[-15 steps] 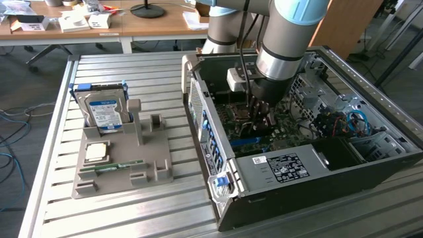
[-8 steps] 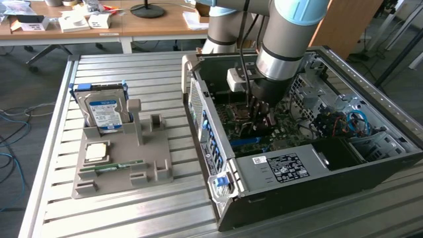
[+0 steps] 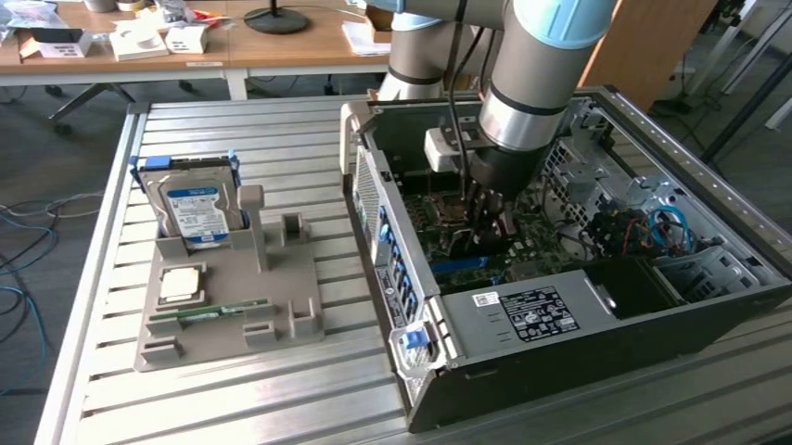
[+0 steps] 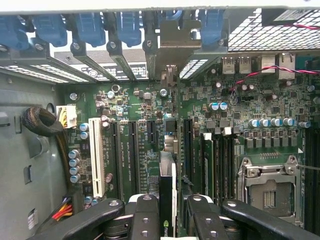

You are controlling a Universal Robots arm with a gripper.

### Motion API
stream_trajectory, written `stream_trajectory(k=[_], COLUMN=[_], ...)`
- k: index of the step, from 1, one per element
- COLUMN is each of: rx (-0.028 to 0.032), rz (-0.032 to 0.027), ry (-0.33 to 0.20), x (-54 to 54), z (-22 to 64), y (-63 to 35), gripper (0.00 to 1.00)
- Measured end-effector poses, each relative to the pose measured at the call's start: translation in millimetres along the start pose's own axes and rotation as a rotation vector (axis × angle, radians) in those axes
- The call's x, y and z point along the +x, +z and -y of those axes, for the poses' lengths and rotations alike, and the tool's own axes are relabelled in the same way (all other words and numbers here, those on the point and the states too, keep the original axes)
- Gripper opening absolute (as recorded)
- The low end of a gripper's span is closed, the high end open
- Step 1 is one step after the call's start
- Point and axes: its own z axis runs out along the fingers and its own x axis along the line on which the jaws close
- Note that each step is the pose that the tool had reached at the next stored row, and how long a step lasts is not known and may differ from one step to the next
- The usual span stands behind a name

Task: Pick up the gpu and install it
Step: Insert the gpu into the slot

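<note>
My gripper (image 4: 172,220) is shut on the gpu (image 4: 167,187), which I see edge-on as a thin dark card between the two black fingers (image 4: 145,217). Its silver bracket (image 4: 172,42) stands at the case's rear slot openings, beside the blue latches (image 4: 90,27). The card runs along the line of the motherboard's expansion slots; whether it sits in one I cannot tell. In the exterior view the gripper (image 3: 487,221) reaches down into the open computer case (image 3: 557,320), over the green motherboard (image 3: 539,246).
Left of the case in the exterior view, a grey fixture (image 3: 291,278) holds a hard drive with a blue-white label (image 3: 198,213), a processor (image 3: 184,283) and a green memory stick (image 3: 213,311). Near the card are a white slot (image 4: 96,157), a CPU socket (image 4: 270,192) and cables (image 4: 42,122).
</note>
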Motion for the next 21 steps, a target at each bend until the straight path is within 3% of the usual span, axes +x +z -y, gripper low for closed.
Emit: stream_trajectory(k=[21], rx=[0.0004], rz=[0.0016], ry=[0.000], x=[0.1], z=[0.0], y=[5.2], gripper=[0.26])
